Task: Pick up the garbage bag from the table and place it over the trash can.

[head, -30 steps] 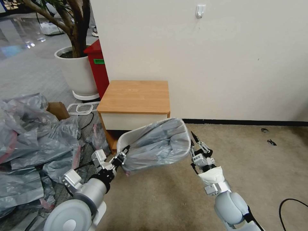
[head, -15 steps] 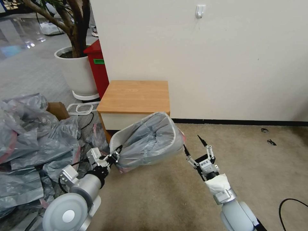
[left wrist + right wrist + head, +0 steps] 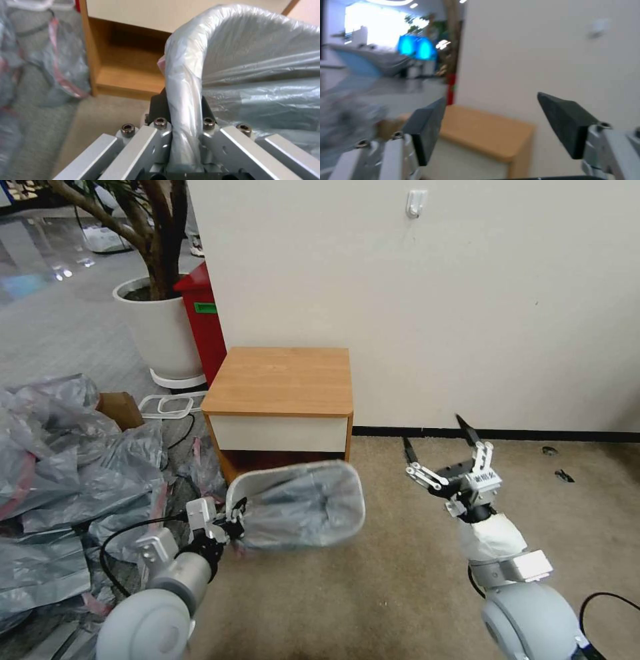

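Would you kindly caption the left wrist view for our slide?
Left pincer shut on the bagged rim of the trash can, the garbage bag lining it, beside the nightstand.

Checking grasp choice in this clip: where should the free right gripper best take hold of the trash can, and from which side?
Probably the bag-covered rim on the trash can end opposite the left gripper, coming from the robot's right. The can is tipped, mouth facing the robot, with the garbage bag over it. The left gripper pinches the near-left rim; the right gripper hangs open on that free side.
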{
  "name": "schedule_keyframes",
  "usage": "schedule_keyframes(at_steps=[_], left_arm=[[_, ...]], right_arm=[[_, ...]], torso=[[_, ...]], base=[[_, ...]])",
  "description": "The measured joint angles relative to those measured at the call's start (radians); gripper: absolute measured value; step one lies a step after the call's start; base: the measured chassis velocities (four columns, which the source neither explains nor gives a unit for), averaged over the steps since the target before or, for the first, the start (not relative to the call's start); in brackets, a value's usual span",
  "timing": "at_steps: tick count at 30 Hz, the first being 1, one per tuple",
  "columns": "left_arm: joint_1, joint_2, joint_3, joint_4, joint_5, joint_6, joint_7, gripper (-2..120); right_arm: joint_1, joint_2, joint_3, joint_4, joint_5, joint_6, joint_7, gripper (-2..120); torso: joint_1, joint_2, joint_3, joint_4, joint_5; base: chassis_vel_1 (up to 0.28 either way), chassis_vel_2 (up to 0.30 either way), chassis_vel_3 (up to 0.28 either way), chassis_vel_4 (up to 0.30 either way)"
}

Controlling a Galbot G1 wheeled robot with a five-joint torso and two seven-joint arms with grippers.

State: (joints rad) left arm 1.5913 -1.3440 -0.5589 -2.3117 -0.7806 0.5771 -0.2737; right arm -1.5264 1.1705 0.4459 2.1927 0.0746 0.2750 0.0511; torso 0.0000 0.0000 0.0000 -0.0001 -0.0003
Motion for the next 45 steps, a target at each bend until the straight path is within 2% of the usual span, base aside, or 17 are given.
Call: schedule_keyframes(at_steps=[2,3,5,7,8,9,11,12,15,17,20,29,45], left_arm=[[0.023,0.011,0.036,-0.008,0.186,0.002,0.045,3],[0.023,0.011,0.036,-0.008,0.186,0.002,0.045,3],[0.044,0.008,0.075,-0.01,0.348,-0.007,0.073,3],[0.059,0.001,0.114,-0.001,0.46,-0.023,0.088,3],[0.059,0.001,0.114,-0.001,0.46,-0.023,0.088,3],[0.062,-0.009,0.133,0.003,0.527,-0.031,0.096,3],[0.063,-0.026,0.154,0.004,0.58,-0.039,0.1,3],[0.063,-0.026,0.154,0.004,0.58,-0.039,0.1,3],[0.069,-0.047,0.184,0.007,0.633,-0.045,0.103,3],[0.072,-0.05,0.19,0.008,0.648,-0.047,0.103,3],[0.078,-0.055,0.229,0.016,0.743,-0.067,0.104,3],[0.09,-0.08,0.3,0.017,0.864,-0.091,0.106,3],[0.1,-0.086,0.377,-0.013,0.901,-0.094,0.099,3]], right_arm=[[0.004,-0.067,-0.075,0.119,0.068,-0.136,-0.022,64],[0.004,-0.067,-0.075,0.119,0.068,-0.136,-0.022,64],[0.018,-0.146,-0.184,0.181,0.087,-0.264,-0.04,53],[0.05,-0.223,-0.268,0.204,0.087,-0.373,-0.051,44],[0.05,-0.223,-0.268,0.204,0.087,-0.373,-0.051,44],[0.083,-0.278,-0.299,0.214,0.082,-0.462,-0.078,39],[0.13,-0.334,-0.335,0.216,0.068,-0.548,-0.108,32],[0.13,-0.334,-0.335,0.216,0.068,-0.548,-0.108,32],[0.181,-0.39,-0.386,0.193,0.048,-0.623,-0.135,17],[0.195,-0.402,-0.4,0.182,0.042,-0.637,-0.14,13],[0.255,-0.434,-0.452,0.137,0.012,-0.689,-0.16,0],[0.332,-0.426,-0.536,0.048,-0.043,-0.728,-0.224,0],[0.422,-0.35,-0.65,-0.071,-0.1,-0.746,-0.263,0]], torso=[[0.0,0.0,0.0,0.0002,0.0001],[0.0,0.0,0.0,0.0002,0.0001],[0.0,0.0,0.0,0.0,0.0003],[0.0,0.0,0.0,0.0002,0.0003],[0.0,0.0,0.0,0.0002,0.0003],[0.0,0.0,0.0,0.0,0.0004],[0.0,0.0,0.0,0.0001,0.0004],[0.0,0.0,0.0,0.0001,0.0004],[0.0,0.0,0.0,-0.0001,0.0005],[0.0,0.0,0.0,0.0,0.0004],[0.0,0.0,0.0,0.0,0.0003],[0.0,0.0,0.0,0.0,0.0003],[0.0,0.0,0.0,0.0,0.0002]], base=[[0.0,0.0,0.0,0.0],[0.0,0.0,0.0,0.0],[0.0,0.0,0.0,0.0],[0.0,0.0,0.0,0.0],[0.0,0.0,0.0,0.0],[0.0,0.0,0.0,0.0],[0.0,0.0,0.0,0.0],[0.0,0.0,0.0,0.0],[0.0,0.0,0.0,0.0],[0.0,0.0,0.0,0.0],[0.0,0.0,0.0,0.0],[0.0,0.0,0.0,0.0],[0.0,0.0,0.0,0.0]])
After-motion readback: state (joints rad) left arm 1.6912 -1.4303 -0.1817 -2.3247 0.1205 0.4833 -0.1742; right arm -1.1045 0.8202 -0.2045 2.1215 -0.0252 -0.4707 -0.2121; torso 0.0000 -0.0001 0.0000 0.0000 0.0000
